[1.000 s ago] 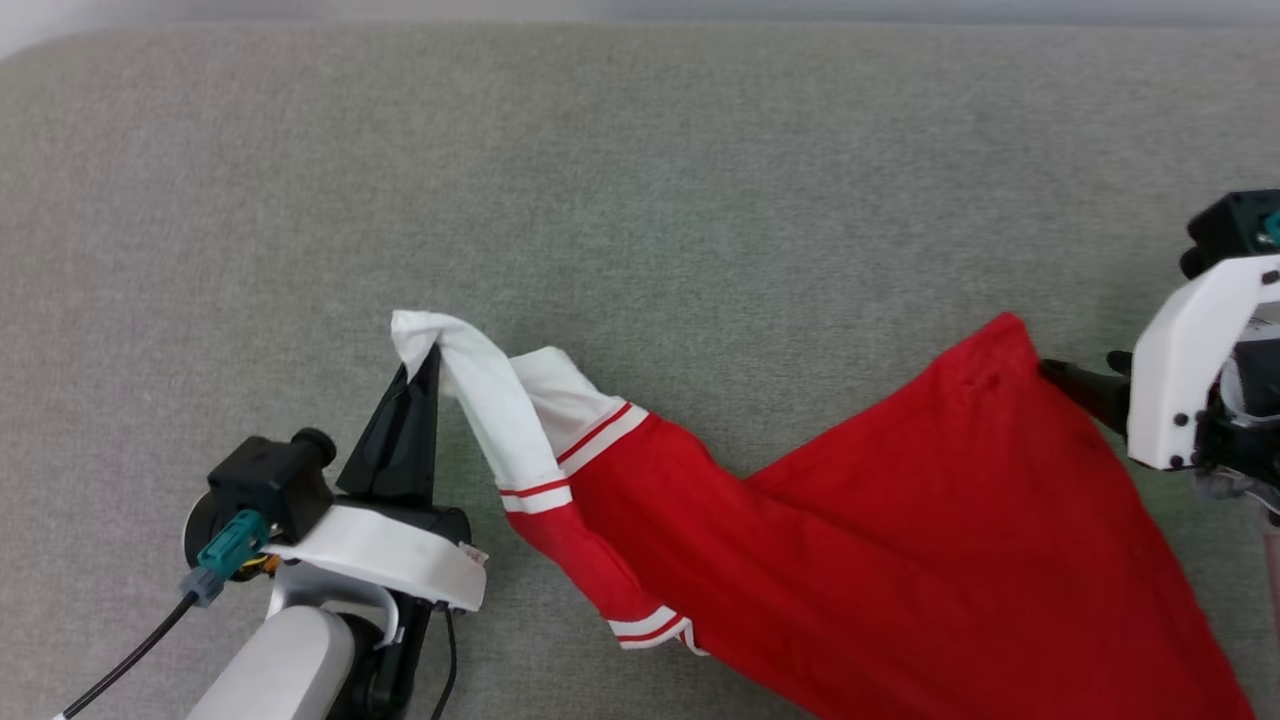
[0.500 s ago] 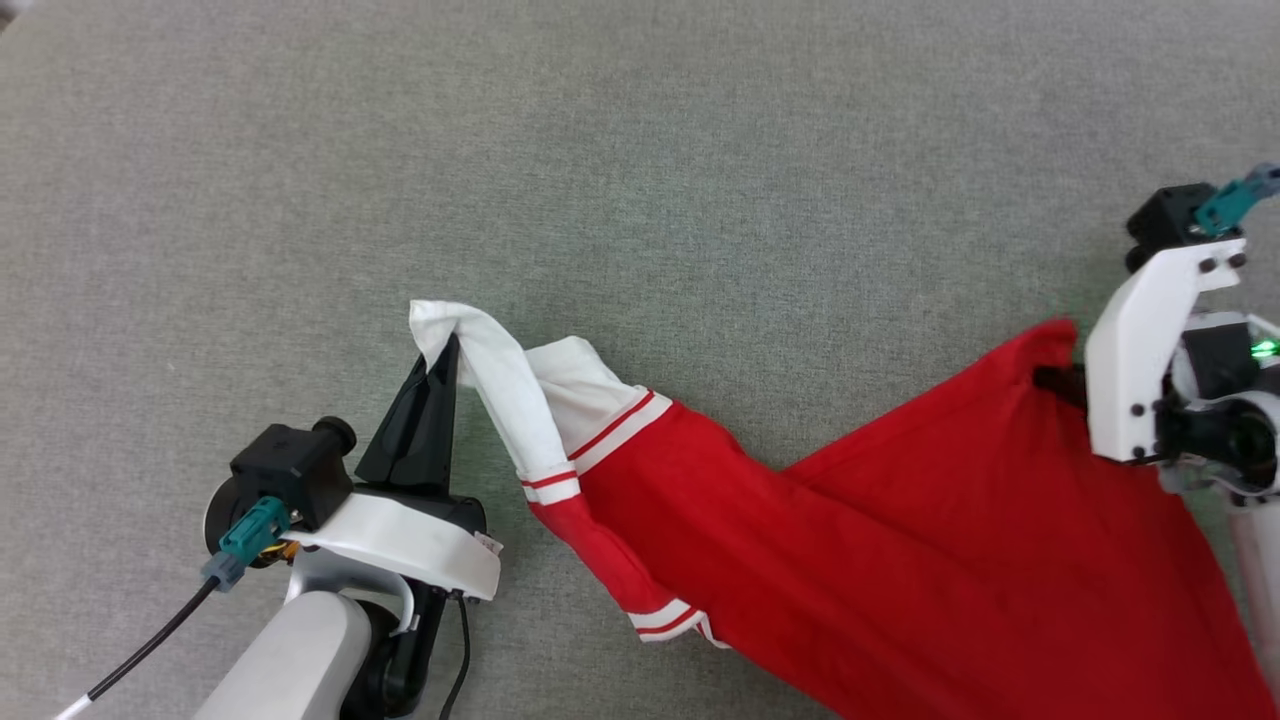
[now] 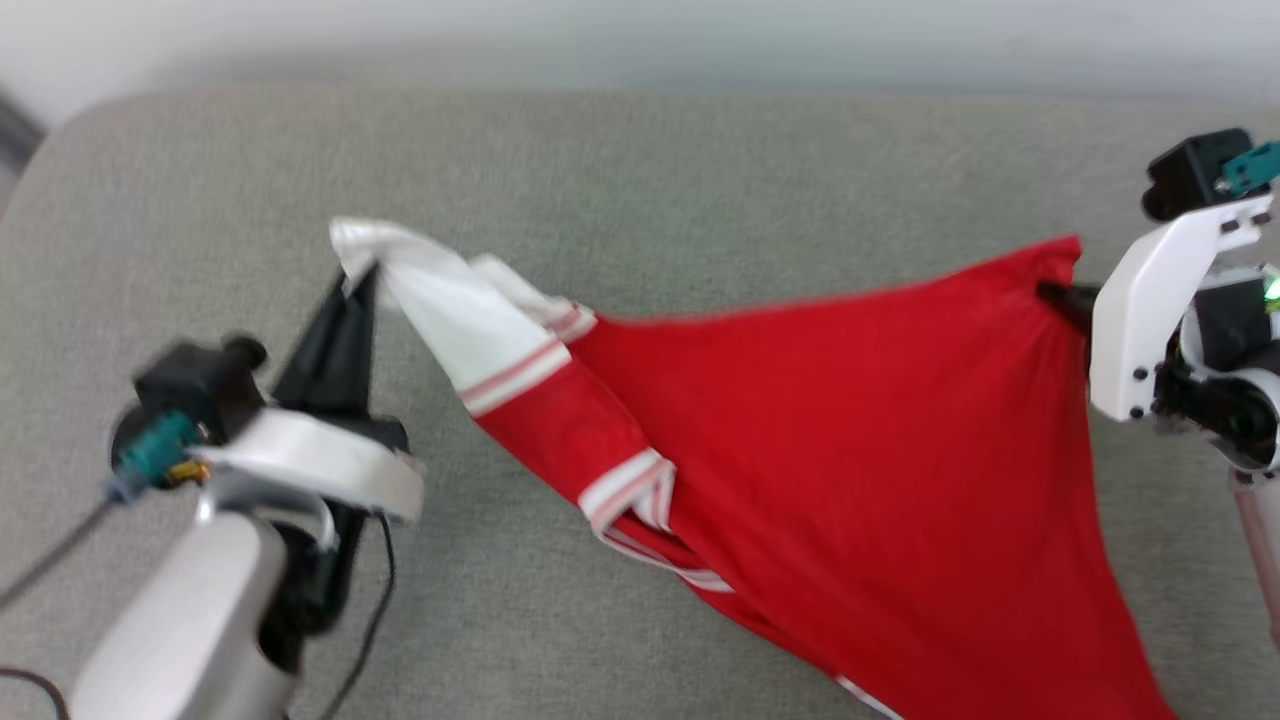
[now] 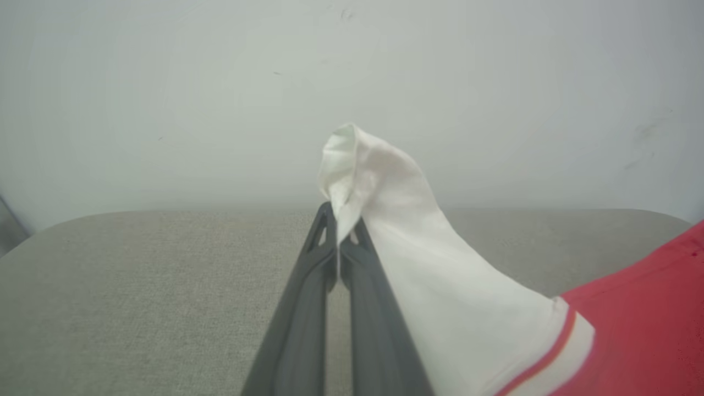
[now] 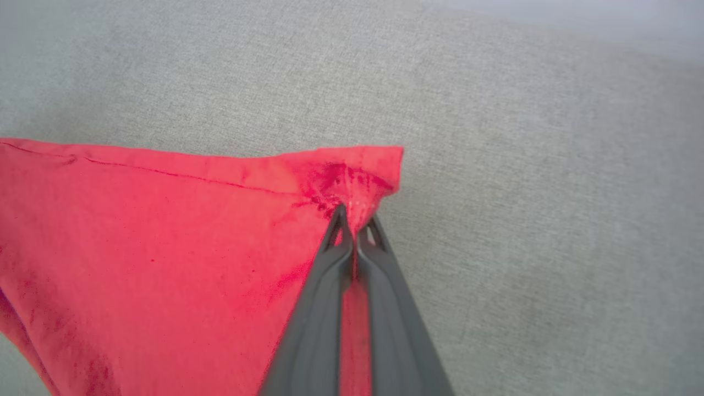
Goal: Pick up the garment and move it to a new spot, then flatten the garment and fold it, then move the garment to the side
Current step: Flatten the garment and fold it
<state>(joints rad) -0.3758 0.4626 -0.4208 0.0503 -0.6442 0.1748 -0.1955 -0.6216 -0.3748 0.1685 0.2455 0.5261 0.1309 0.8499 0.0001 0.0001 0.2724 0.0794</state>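
Head view: the garment (image 3: pixel 850 430) is spreading taut over the grey cushion (image 3: pixel 700 170) between both grippers. The left gripper (image 3: pixel 358 280) is pinching its white sleeve (image 3: pixel 440 310), and the right gripper (image 3: pixel 1048 292) is pinching a red corner (image 3: pixel 1055 262).

Left wrist view: the left gripper (image 4: pixel 338 220) is clamping the sleeve (image 4: pixel 418 264).

Right wrist view: the right gripper (image 5: pixel 355 220) is clamping the corner (image 5: pixel 368 170).

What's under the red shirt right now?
The grey fabric surface runs out from beneath the garment on the sides in view. The patch directly under the red cloth is covered, so nothing there can be judged.
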